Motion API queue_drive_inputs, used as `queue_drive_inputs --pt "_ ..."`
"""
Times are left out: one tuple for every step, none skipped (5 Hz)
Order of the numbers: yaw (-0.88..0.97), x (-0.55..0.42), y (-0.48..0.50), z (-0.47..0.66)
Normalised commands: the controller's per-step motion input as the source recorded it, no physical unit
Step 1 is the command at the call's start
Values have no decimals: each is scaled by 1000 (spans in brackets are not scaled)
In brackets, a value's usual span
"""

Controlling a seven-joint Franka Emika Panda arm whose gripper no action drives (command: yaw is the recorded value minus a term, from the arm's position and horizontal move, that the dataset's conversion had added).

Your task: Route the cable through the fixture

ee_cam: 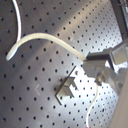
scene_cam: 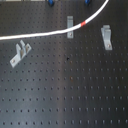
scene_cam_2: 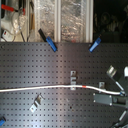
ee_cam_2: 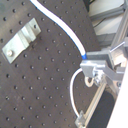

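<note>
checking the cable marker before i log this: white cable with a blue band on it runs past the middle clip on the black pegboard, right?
Not quite: the band on the cable is red, not blue, as the first exterior view shows. The rest holds: it passes the middle clip on the black pegboard.

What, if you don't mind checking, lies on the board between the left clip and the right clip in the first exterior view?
In the first exterior view, between the left clip and the right clip stands the middle clip, with the cable running over it; its red band sits just past it.

A black perforated board (scene_cam: pixel 65 95) carries three metal clips (scene_cam: pixel 20 53) and the white cable (scene_cam: pixel 45 33).
</note>
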Motion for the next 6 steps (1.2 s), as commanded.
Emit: queue_drive_inputs --pt "0 -60 147 93" --pt "306 -701 -276 864" --pt "0 -29 -1 0" --pt "89 -164 318 -21" --pt "80 -320 344 57" --pt "0 -188 370 -5"
